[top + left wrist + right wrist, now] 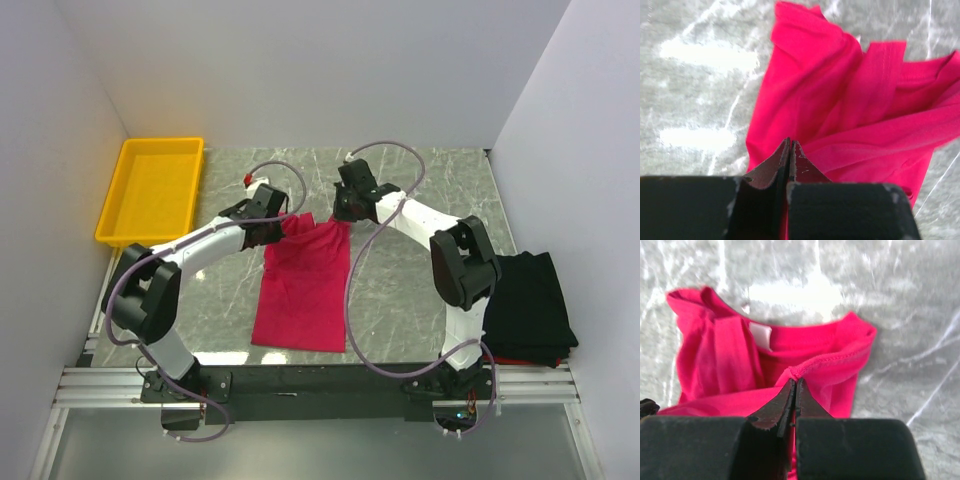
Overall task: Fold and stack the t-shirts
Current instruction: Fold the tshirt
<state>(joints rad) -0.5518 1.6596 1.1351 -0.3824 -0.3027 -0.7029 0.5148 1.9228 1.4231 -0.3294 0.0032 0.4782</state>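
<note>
T-shirt [805, 347] edge pinched in right end effector [794, 385].

A shallow rectangular yellow plastic tray [155, 190] sits at the far left corner of the bench [430, 180], close against the left wall; the bench top is grey stone-patterned, streaked with pale veins, glaring white in patches; plain white walls [300, 70] box it in on three sides; silver metal rails [100, 385] run along the near edge.
</note>
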